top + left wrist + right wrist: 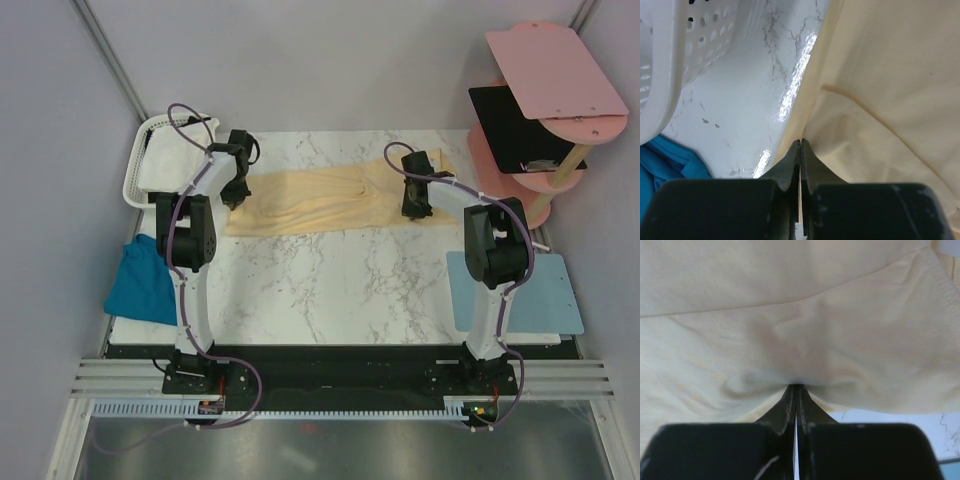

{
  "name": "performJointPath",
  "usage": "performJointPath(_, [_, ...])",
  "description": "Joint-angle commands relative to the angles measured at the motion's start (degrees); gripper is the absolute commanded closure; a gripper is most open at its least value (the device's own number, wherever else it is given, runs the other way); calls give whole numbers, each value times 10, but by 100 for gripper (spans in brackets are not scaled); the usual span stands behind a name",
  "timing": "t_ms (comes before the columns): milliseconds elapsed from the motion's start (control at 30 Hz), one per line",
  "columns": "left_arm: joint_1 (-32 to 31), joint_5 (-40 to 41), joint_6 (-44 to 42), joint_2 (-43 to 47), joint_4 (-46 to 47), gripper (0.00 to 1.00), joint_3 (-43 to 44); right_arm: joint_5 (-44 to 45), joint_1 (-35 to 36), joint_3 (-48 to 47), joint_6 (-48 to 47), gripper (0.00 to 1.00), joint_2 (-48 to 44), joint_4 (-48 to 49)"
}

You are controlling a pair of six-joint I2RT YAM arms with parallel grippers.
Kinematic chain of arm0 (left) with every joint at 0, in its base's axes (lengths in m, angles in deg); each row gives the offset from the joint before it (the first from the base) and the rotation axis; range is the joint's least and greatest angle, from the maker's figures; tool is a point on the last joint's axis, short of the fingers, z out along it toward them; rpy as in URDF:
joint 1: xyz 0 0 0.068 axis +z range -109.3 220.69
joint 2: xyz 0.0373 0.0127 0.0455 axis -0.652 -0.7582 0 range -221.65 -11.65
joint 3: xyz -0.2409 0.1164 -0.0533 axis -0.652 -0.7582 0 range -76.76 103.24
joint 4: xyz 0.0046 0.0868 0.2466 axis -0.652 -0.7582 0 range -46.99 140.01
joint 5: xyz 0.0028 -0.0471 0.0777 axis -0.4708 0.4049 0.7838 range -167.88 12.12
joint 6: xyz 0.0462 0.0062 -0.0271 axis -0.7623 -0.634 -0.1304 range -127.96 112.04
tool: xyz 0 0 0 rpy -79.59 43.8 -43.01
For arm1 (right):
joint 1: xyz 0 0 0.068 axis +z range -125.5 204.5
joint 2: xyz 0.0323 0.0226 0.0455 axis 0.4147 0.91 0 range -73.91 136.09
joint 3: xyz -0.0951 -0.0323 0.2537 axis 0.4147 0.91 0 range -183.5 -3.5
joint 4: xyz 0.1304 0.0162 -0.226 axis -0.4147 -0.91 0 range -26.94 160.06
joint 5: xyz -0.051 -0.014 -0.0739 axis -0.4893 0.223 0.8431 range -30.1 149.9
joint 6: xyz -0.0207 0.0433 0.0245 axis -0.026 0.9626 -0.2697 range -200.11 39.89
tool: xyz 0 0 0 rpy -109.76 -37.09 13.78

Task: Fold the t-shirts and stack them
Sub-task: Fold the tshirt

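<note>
The pale yellow-cream t-shirt [320, 200] lies spread in a long band across the back of the marble table. My left gripper [237, 197] is shut on its left edge; the left wrist view shows the jaws [800, 142] closed with cream cloth [890, 75] between them. My right gripper [413, 208] is shut on the shirt's right part; in the right wrist view the cloth [790, 315] puckers at the closed tips [795, 386]. The teal blue t-shirt [140, 282] lies crumpled at the table's left edge. The white t-shirt [172, 165] lies in the basket.
The white slotted basket [135, 165] stands at the back left, close to my left gripper, and shows in the left wrist view [670, 50]. A light-blue mat [530, 300] lies at the right front. A pink tiered shelf [545, 70] stands at the back right.
</note>
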Motion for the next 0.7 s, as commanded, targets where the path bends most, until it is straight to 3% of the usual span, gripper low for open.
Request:
performJointPath(0, [-8, -2, 16, 30, 4, 98, -27, 27, -6, 7, -7, 100, 45, -65])
performJointPath(433, [-21, -38, 39, 85, 7, 98, -155, 22, -22, -133, -34, 100, 112, -96])
performJointPath(667, [-53, -65, 64, 176, 17, 98, -295, 3, -22, -233, -57, 100, 182, -105])
